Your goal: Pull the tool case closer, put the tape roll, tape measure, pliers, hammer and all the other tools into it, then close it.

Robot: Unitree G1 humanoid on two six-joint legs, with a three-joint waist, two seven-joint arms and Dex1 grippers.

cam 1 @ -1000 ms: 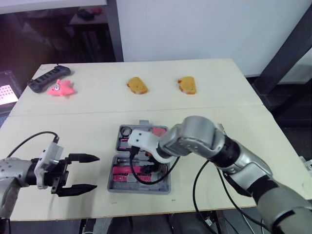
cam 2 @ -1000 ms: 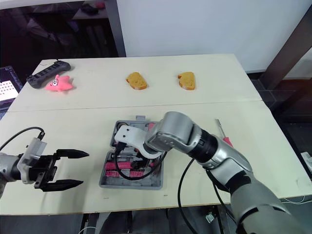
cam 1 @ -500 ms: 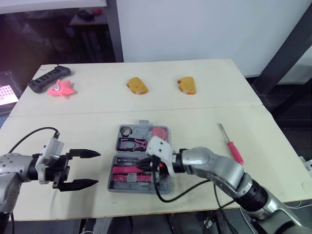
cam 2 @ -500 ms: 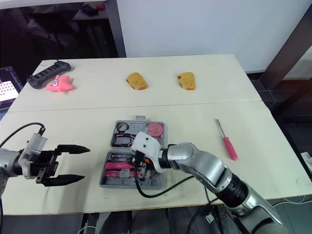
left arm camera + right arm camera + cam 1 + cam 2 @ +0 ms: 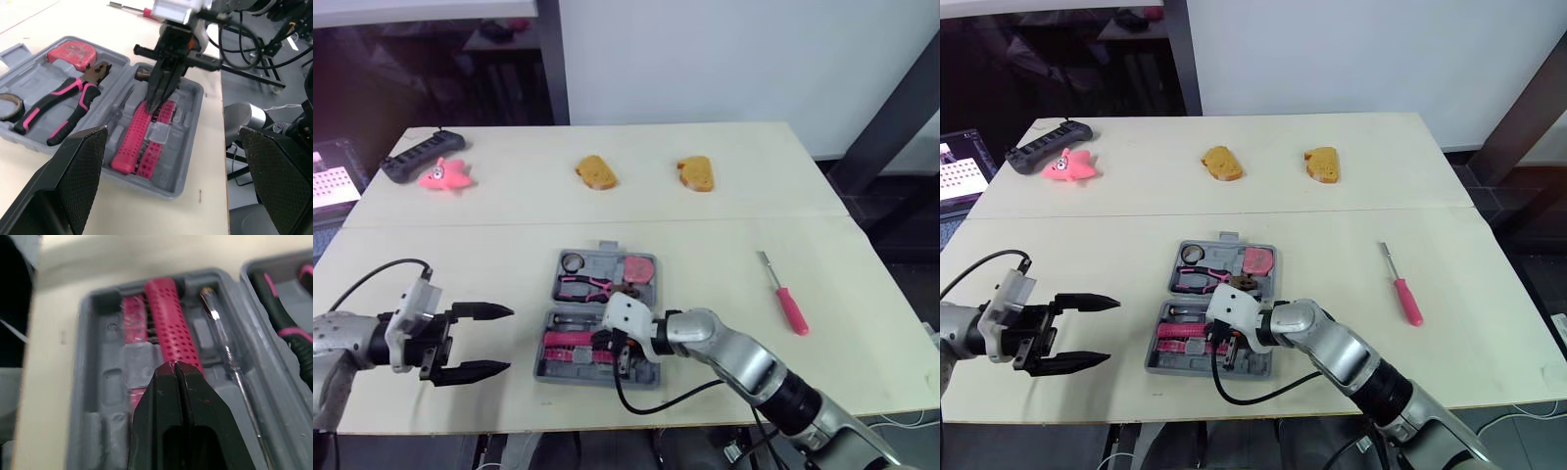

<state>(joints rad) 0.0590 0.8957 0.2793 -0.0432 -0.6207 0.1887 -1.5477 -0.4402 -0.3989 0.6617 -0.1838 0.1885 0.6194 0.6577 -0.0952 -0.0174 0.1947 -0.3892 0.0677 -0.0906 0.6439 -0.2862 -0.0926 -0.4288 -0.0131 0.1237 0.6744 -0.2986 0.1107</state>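
Note:
The grey tool case lies open in the middle of the table. Its far half holds the tape roll, pink-handled pliers and red tape measure. In the near half lies the hammer, with its pink handle beside a slim clear-handled tool. My right gripper is shut, its tips just over the hammer handle, with nothing between them. Left of the case, my left gripper stands open and holds nothing. A red-handled screwdriver lies on the table to the right of the case.
At the back of the table are two orange bread-like pieces, a pink toy and a black bar-shaped device. The table's front edge runs on the near side of both grippers.
My right gripper has shut, and its arm has dropped back from over the case toward the near right, uncovering the red screwdriver. The left gripper has stayed open in place.

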